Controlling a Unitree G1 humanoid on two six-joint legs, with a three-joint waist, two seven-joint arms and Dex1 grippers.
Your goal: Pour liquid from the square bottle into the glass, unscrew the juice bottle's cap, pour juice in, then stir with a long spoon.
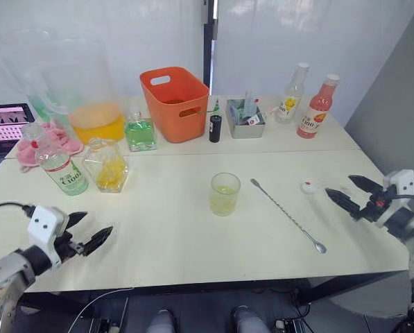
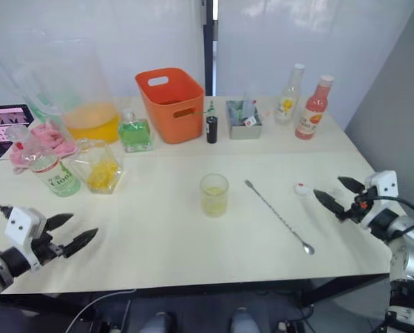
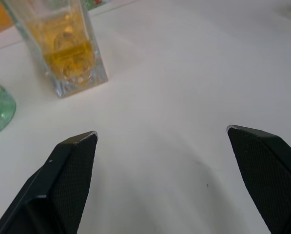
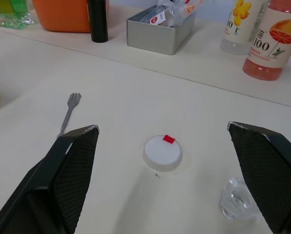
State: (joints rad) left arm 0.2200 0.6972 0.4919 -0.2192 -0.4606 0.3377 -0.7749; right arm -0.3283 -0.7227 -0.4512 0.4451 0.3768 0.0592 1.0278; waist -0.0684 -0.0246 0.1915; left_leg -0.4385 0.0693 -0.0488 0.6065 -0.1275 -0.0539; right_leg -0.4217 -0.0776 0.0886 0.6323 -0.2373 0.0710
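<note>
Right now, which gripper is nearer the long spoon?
Right. The right gripper hovers open just beyond the cap, a short way from the long spoon. The left gripper hovers open near the table's opposite end, past the glass.

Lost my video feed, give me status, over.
Left gripper and right gripper open, empty. Clear tumbler holds yellowish liquid; long silver bar spoon flat beside it; white screw cap off. Nothing blocking.
</note>
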